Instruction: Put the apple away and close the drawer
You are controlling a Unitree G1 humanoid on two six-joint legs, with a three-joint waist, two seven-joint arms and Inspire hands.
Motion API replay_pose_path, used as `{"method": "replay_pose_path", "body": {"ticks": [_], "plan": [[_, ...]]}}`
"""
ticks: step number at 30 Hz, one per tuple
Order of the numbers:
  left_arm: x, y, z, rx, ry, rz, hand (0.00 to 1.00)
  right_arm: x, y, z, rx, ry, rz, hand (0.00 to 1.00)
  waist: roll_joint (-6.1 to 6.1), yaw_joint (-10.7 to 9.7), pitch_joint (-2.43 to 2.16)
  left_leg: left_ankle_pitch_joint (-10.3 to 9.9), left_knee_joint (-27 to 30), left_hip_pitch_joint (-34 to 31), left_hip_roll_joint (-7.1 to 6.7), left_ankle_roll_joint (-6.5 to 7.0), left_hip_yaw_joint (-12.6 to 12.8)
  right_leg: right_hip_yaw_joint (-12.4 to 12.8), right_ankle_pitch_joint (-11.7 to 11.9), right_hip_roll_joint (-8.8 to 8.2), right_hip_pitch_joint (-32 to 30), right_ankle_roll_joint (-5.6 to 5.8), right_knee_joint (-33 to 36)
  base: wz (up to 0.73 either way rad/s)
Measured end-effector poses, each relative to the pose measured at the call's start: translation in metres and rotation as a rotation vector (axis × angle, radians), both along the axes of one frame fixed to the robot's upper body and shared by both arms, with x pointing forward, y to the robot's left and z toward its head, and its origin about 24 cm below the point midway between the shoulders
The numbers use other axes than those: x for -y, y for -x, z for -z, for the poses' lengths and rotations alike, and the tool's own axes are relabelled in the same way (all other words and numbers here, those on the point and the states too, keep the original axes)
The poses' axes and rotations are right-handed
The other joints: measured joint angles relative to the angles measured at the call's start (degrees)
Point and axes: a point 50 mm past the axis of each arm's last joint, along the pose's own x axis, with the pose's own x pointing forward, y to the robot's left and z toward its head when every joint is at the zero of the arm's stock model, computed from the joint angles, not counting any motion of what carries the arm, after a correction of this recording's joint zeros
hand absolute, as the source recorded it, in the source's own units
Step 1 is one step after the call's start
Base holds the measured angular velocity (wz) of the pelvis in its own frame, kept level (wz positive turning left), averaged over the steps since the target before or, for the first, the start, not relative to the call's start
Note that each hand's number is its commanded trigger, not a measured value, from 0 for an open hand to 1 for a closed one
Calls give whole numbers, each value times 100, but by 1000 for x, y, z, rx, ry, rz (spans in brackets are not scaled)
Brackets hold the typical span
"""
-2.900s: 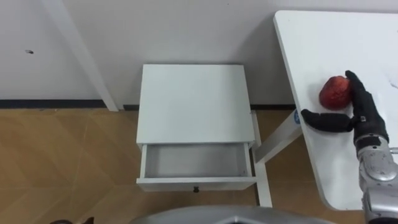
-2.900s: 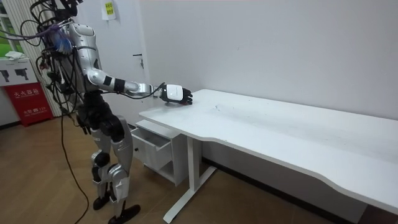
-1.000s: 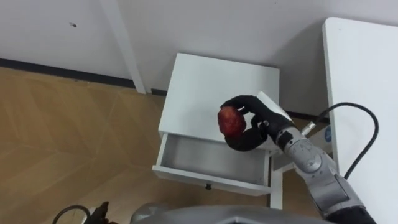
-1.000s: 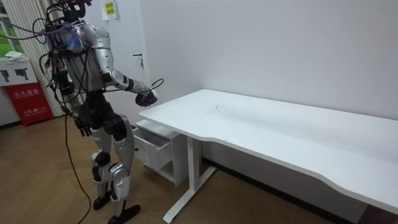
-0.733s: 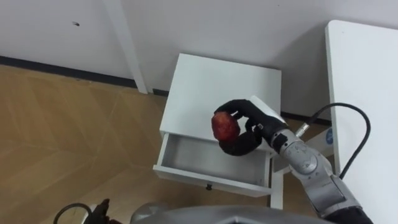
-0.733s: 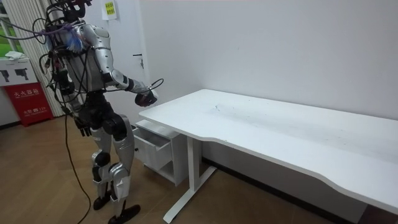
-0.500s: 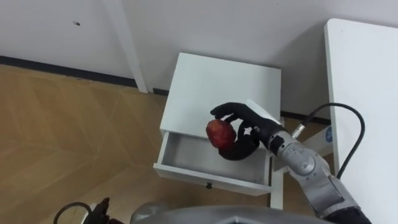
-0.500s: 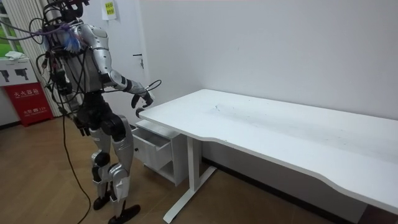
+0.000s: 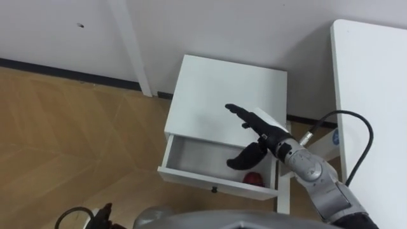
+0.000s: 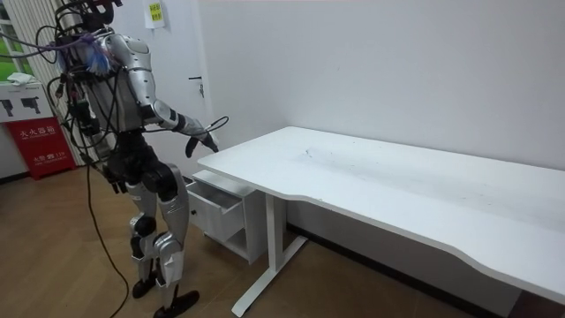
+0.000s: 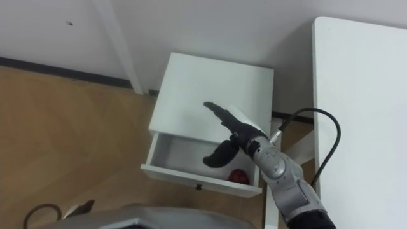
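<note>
Apple (image 9: pixel 254 179) lying in the open drawer (image 9: pixel 194 156), front right corner, close against the front panel. Just above and clear of it, right hand (image 9: pixel 261 135) spread wide, fingers straight, thumb hanging down over the drawer, holding nothing. Beyond, plain white top of the nightstand (image 9: pixel 222 86), set against the wall (image 9: pixel 222 25). Off to the right, white table (image 9: pixel 372 95). From the room view: standing at the table's end, right arm out over the drawer; left hand (image 10: pixel 113 174) low by the hip, state unreadable.

The apple (image 9: pixel 254 179) lay half hidden behind the drawer's (image 9: pixel 191 178) front panel, the white table (image 9: pixel 369 95) cut by the right edge.
</note>
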Motion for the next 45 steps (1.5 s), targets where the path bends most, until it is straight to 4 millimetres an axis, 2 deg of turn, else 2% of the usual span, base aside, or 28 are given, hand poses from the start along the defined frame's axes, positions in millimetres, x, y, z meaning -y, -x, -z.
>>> {"method": "replay_pose_path", "body": {"ticks": [6, 10, 15, 18, 19, 20, 21, 22, 23, 24, 25, 26, 27, 28, 29, 31, 33, 34, 35, 36, 37, 38, 39, 40, 41, 42, 43, 45], "plan": [[0, 3, 0, -17, 1, -5, 0, 4, 4, 7, -42, 13, 8, 0, 21, -14, -5, -4, 20, 6, 3, 4, 0, -2, 0, -1, 10, 0, 2, 0], [-1, 4, 0, -19, -2, -8, 0, 11, 11, 20, -103, 29, 36, 0, 21, -25, -14, -4, 21, 14, -1, 5, -14, -22, 0, -7, 26, 0, 3, 1], [-1, 9, 1, -25, -1, -29, 0, 42, 37, 53, -247, 69, 225, 0, 11, -93, -50, -21, 31, 53, -43, 35, -58, -77, -4, -54, 103, 21, 1, 6], [-2, 15, 1, -44, -2, -37, 0, 67, 61, 71, -340, 79, 411, 0, 24, -204, -67, -60, 103, 41, -83, 88, -55, -125, -28, -148, 114, 68, 54, 7], [-1, 17, 2, -52, 0, -39, 0, 78, 72, 76, -373, 94, 486, 0, 57, -311, -67, -128, 223, -5, -86, 126, -14, -166, -75, -195, 70, 144, 220, 30], [0, 18, 3, -64, 3, -45, 0, 86, 81, 79, -391, 123, 520, 0, 97, -375, -91, -186, 344, -75, -96, 190, 60, -232, -128, -281, -57, 220, 546, 34], [1, 14, 3, -56, 5, -47, 0, 89, 85, 80, -398, 128, 545, 0, 130, -391, -99, -204, 376, -86, -92, 221, 102, -229, -140, -332, -167, 239, 798, 36], [1, 11, 3, -48, 5, -51, 0, 96, 94, 83, -419, 135, 606, 0, 197, -427, -93, -229, 415, -92, -105, 288, 172, -208, -151, -480, -528, 257, 1618, 31], [-2, 9, 2, -39, -2, -56, 0, 103, 102, 86, -437, 149, 665, 0, 217, -503, -93, -212, 421, -60, -257, 406, 169, -141, -63, -756, -1041, 308, 2730, 35], [-4, 8, 1, -37, -7, -57, 0, 110, 108, 86, -441, 150, 717, 0, 204, -558, -97, -217, 432, -31, -312, 475, 159, 1, 65, -898, -1317, 306, 3289, 37], [-7, 9, 1, -37, -15, -71, 0, 123, 114, 83, -417, 143, 808, 0, 250, -658, -86, -266, 565, 33, -439, 609, 150, 326, 720, -1086, -1903, 295, 4291, 18], [-9, 7, 0, -33, -20, -68, 0, 135, 120, 82, -423, 184, 838, 0, 441, -683, -90, -350, 699, -11, -405, 734, 151, 717, 1588, -1047, -2517, 308, 5139, 7], [-12, 5, -1, -27, -27, -65, 0, 137, 124, 82, -433, 190, 854, 0, 481, -703, -75, -390, 794, -67, -406, 799, 156, 859, 1703, -1040, -2885, 216, 5819, 0], [-19, 4, -3, -24, -46, -67, 0, 138, 131, 84, -460, 195, 869, 0, 518, -786, -53, -439, 970, -184, -383, 873, 149, 996, 1443, -1021, -3617, 104, 7446, 9], [-26, 4, -5, -26, -62, -67, 0, 137, 143, 87, -506, 195, 887, 0, 596, -804, -28, -480, 1097, -278, -302, 914, 113, 1020, 1130, -901, -4204, 84, 8733, 17], [-28, 0, -6, -35, -73, -72, 0, 137, 165, 91, -592, 213, 924, 0, 669, -888, 4, -546, 1185, -335, -229, 945, 78, 1007, 844, -835, -4659, 67, 9552, 15], [-28, 11, -5, -76, -75, -85, 0, 135, 182, 94, -672, 230, 956, 0, 686, -977, 22, -589, 1217, -285, -229, 1006, 71, 1029, 712, -873, -4628, 110, 9279, 3], [-28, 19, -4, -96, -74, -94, 0, 135, 190, 94, -704, 233, 977, 0, 661, -999, 16, -629, 1225, -254, -244, 1015, 74, 1022, 682, -928, -4359, 146, 8554, 0], [-28, 25, -4, -115, -75, -98, 0, 135, 195, 94, -723, 226, 1006, 0, 628, -990, 22, -646, 1224, -243, -269, 1020, 83, 999, 660, -956, -3934, 194, 7459, -3], [-28, 27, -4, -121, -76, -100, 0, 135, 196, 94, -729, 226, 1013, 0, 603, -975, 20, -647, 1223, -242, -275, 1020, 86, 978, 628, -934, -3683, 265, 6791, -6], [-29, 31, -5, -128, -79, -103, 0, 134, 196, 95, -736, 226, 1018, 0, 560, -953, 22, -671, 1198, -245, -281, 970, 84, 868, 575, -858, -3107, 350, 5457, -14], [-30, 32, -5, -131, -81, -109, 0, 134, 195, 95, -734, 225, 1020, 0, 500, -892, 3, -654, 1091, -239, -280, 877, 98, 822, 549, -735, -2564, 391, 4134, -16], [-30, 32, -5, -128, -82, -114, 0, 134, 193, 95, -730, 223, 1019, 0, 451, -857, -5, -618, 1004, -227, -282, 783, 135, 794, 546, -677, -2336, 394, 3571, -29], [-31, 30, -5, -121, -90, -113, 0, 132, 188, 96, -717, 228, 1012, 0, 353, -757, 2, -531, 751, -148, -284, 579, 206, 787, 545, -529, -1932, 398, 2646, -34], [-32, 29, -6, -113, -103, -116, 0, 130, 182, 97, -698, 237, 1001, 0, 268, -695, -41, -429, 498, -68, -282, 407, 250, 833, 538, -380, -1611, 407, 1875, -37], [-32, 27, -6, -104, -110, -122, 0, 129, 177, 97, -685, 234, 1001, 0, 235, -658, -46, -388, 389, -26, -283, 345, 291, 877, 536, -318, -1451, 411, 1557, -34], [-32, 24, -6, -88, -117, -141, 0, 128, 168, 97, -663, 228, 1000, 0, 128, -586, -40, -317, 221, 54, -283, 316, 361, 897, 532, -238, -1138, 420, 965, -35], [-32, 20, -6, -75, -123, -150, 0, 128, 150, 96, -605, 204, 999, 0, -10, -476, -47, -290, 49, 203, -282, 350, 446, 884, 534, -120, -622, 418, 146, -35]]}}
